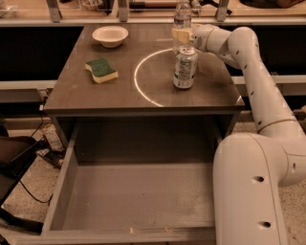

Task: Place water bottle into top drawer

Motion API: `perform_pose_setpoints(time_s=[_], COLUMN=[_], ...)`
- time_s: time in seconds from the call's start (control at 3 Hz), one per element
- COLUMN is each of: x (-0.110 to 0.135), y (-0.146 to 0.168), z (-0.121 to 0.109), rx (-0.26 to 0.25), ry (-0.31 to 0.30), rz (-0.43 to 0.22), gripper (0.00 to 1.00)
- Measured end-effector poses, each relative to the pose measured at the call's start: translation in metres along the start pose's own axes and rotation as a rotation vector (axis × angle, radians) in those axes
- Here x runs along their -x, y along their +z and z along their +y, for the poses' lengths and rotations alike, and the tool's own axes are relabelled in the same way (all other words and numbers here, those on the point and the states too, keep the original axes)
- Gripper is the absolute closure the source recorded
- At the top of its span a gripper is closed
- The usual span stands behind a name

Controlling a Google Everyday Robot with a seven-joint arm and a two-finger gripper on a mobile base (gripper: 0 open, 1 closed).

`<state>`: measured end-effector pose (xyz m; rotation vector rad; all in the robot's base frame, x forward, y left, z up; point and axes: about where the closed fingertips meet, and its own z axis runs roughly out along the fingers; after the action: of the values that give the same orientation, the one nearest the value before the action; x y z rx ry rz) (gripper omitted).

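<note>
The water bottle (182,12), clear with a ribbed body, stands upright on the tabletop just behind the can. My gripper (182,34) reaches in from the right and is shut on its lower body, with a pale finger (180,35) across the front. The bottle's base is hidden behind the finger and the can. The top drawer (138,191) is pulled wide open below the tabletop's front edge. It is a deep grey box with a bare bottom. The bottle is far behind and above it.
A silver-green drinks can (185,67) stands just in front of the gripper. A green-and-yellow sponge (101,70) lies at the left and a white bowl (110,36) behind it. A white circle (158,76) marks the tabletop. My arm and base (253,182) stand to the drawer's right.
</note>
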<state>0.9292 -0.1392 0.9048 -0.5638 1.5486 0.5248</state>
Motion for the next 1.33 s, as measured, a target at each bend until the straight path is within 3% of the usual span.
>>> perform_pose_setpoints(time_s=[0.67, 1.33], x=[0.011, 0.071], y=[-0.002, -0.049], z=[0.0, -0.006], rx=[-0.009, -0.07], ry=[-0.001, -0.041], rz=[-0.007, -0.045], gripper=[1.0, 1.0])
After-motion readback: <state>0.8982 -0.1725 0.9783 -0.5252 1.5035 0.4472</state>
